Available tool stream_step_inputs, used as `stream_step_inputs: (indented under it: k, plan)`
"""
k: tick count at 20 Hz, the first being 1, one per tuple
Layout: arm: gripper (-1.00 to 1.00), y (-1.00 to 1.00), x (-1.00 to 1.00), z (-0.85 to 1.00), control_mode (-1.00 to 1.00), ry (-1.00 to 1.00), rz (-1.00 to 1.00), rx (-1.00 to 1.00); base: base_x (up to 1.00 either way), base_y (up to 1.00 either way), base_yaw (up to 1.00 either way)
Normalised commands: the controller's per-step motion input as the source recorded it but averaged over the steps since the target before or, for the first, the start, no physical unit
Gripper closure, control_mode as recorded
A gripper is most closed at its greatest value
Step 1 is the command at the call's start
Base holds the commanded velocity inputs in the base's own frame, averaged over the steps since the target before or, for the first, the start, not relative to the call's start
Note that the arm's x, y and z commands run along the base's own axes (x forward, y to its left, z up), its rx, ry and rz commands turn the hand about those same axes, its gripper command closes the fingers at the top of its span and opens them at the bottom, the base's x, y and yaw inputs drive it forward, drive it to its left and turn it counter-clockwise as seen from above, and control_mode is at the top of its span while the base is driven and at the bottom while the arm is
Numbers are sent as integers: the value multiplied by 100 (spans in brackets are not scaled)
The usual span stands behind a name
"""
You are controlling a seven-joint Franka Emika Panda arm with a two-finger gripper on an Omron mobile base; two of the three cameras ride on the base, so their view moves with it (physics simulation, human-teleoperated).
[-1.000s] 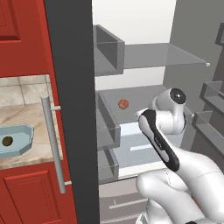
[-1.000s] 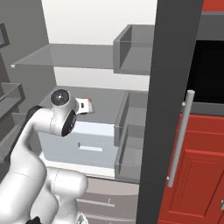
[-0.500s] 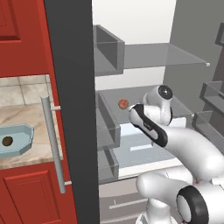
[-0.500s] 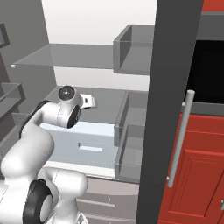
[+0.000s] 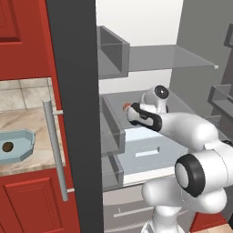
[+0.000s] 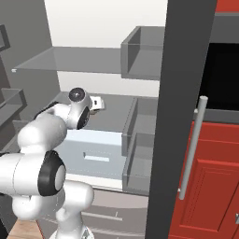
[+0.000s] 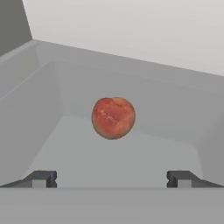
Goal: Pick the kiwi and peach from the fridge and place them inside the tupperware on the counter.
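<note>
Left base view: kiwi (image 5: 7,146) in tupperware (image 5: 23,136)

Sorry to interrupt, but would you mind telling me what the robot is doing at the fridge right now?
The arm is reaching into the open fridge toward the peach, which sits on a grey shelf ahead of the gripper. The gripper is open and not touching the fruit; nothing is held. Out on the counter, the kiwi already lies in the tupperware, so the peach is the piece left to fetch.

Peach (image 7: 113,117) on fridge shelf (image 7: 131,166)
</note>
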Motion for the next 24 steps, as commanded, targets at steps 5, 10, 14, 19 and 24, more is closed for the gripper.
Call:
stream_step_inputs:
  k: [5,10,14,19,24]
  plan:
    - [-100,7,49,-16,-100,0,0,0,0,0,0]
    - [-100,7,43,-23,-100,0,0,0,0,0,0]
    - [-100,3,44,-22,-100,0,0,0,0,0,0]
    - [-100,2,18,-27,-100,5,0,0,0,0,0]
    - [-100,13,5,-30,-100,6,0,0,0,0,0]
